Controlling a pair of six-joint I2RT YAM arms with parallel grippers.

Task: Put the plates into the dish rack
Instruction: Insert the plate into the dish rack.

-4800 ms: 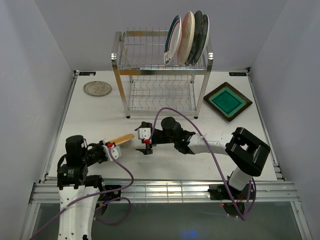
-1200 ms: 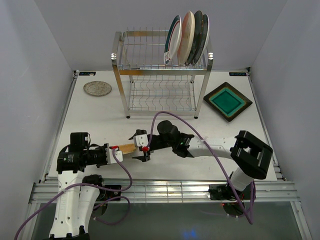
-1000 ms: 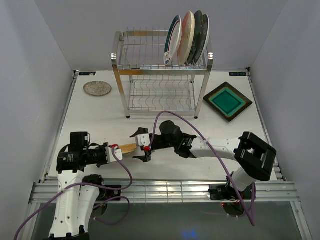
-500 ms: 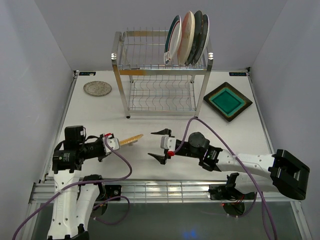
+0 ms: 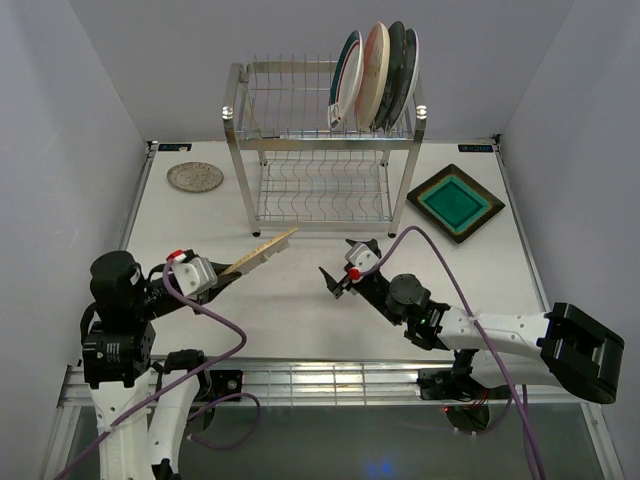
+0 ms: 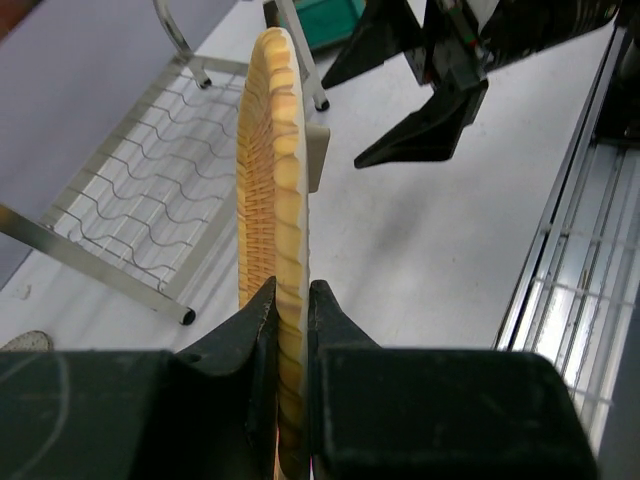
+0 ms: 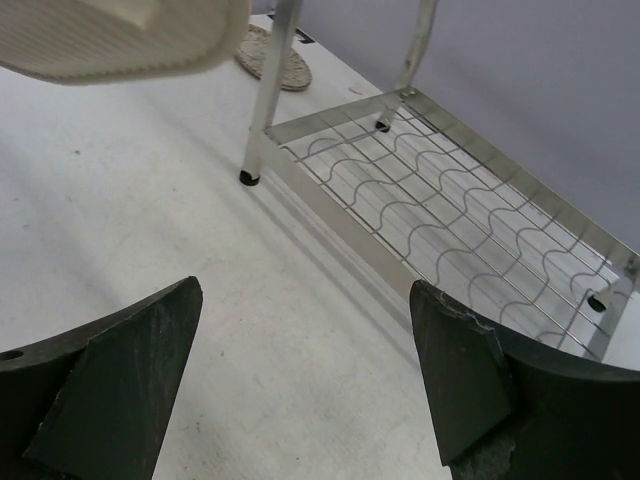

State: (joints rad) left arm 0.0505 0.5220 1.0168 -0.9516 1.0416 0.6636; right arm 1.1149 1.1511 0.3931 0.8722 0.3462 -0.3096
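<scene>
The left hand (image 5: 212, 272), clamped on the edge of the yellow woven square plate (image 5: 262, 250), has lifted it edge-up in front of the tall steel wire dish rack (image 5: 318, 146), not yet touching it. The right hand (image 5: 343, 262) has let go and backed off, its jaws wide open above the white surface (image 5: 300, 315). Slotting the plate probably comes next. The small dark corner label (image 5: 475, 147) is too small to read.

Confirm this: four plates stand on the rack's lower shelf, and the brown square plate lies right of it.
Wrong shelf: the four plates stand on the upper shelf of the rack, as the top external view shows. The brown square plate does lie right of it.
</scene>
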